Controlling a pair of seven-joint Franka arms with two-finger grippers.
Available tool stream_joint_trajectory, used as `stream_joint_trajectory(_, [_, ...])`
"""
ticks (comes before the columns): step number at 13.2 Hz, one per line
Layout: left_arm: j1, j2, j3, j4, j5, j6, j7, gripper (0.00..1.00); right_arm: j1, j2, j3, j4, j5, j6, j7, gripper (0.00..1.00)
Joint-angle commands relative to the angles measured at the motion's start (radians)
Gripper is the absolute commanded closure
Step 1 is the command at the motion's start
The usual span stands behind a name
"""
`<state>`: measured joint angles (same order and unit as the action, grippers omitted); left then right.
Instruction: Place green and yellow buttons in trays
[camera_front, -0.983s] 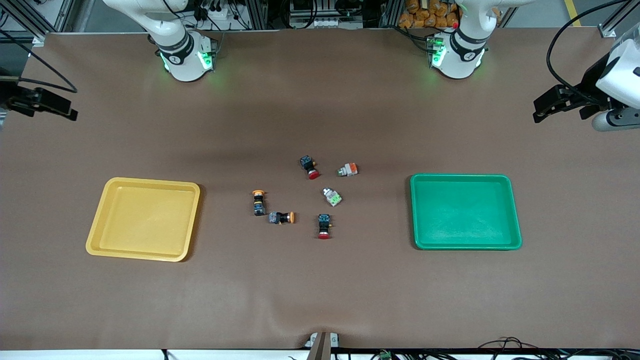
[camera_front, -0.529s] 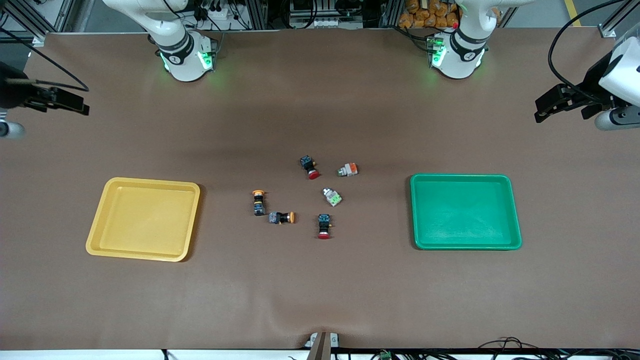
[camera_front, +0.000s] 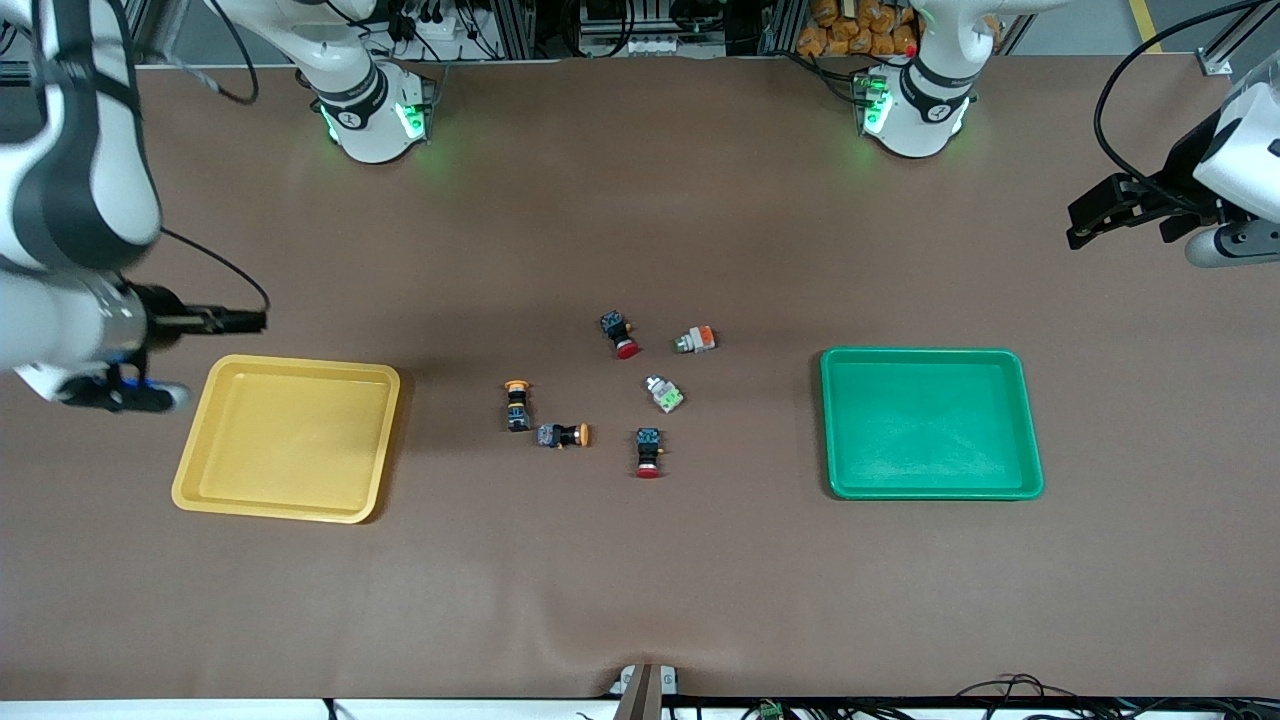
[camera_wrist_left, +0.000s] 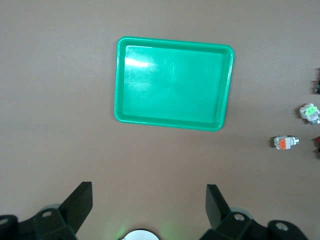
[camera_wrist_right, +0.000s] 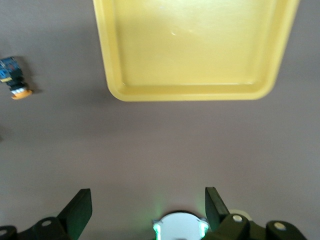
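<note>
The yellow tray (camera_front: 288, 437) lies toward the right arm's end of the table and the green tray (camera_front: 930, 422) toward the left arm's end; both are empty. Between them lie two black switches with orange-yellow caps (camera_front: 517, 404) (camera_front: 563, 435), a whitish switch with a green block (camera_front: 664, 393) and a whitish one with an orange block (camera_front: 696, 340). My right gripper (camera_front: 240, 321) (camera_wrist_right: 148, 207) is open and empty, high over the table by the yellow tray (camera_wrist_right: 192, 50). My left gripper (camera_front: 1088, 222) (camera_wrist_left: 148, 202) is open and empty, high beside the green tray (camera_wrist_left: 172, 82).
Two black switches with red caps (camera_front: 620, 333) (camera_front: 648, 452) lie among the others. The right wrist view shows one orange-capped switch (camera_wrist_right: 15, 80). The left wrist view shows the green-block switch (camera_wrist_left: 310, 111) and the orange-block switch (camera_wrist_left: 284, 142).
The right arm has swung in from the table's end toward the yellow tray, and its gripper now hangs by the tray's edge. The left arm has barely moved. No switch has moved.
</note>
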<state>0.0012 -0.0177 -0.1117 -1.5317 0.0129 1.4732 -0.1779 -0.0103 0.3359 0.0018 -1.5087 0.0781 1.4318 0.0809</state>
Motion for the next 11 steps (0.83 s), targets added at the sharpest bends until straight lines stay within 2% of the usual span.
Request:
stream_joint_trajectory(1, [0.003,0.01,-0.006,0.01,-0.005,-0.022,0.008,0.0,0.032,-0.009,-0.006,0.025,0.032,-0.002,0.016,0.0])
stream_joint_trajectory(6, [0.002,0.008,-0.012,-0.016,-0.013,-0.019,0.006,0.0,0.154,0.009,-0.006,0.021,0.034,0.1,0.212,0.0])
stream_joint_trajectory(11, [0.003,0.01,-0.074,-0.091,-0.016,0.018,-0.003,0.0,0.275,0.058,-0.006,0.019,0.035,0.168,0.399,0.0])
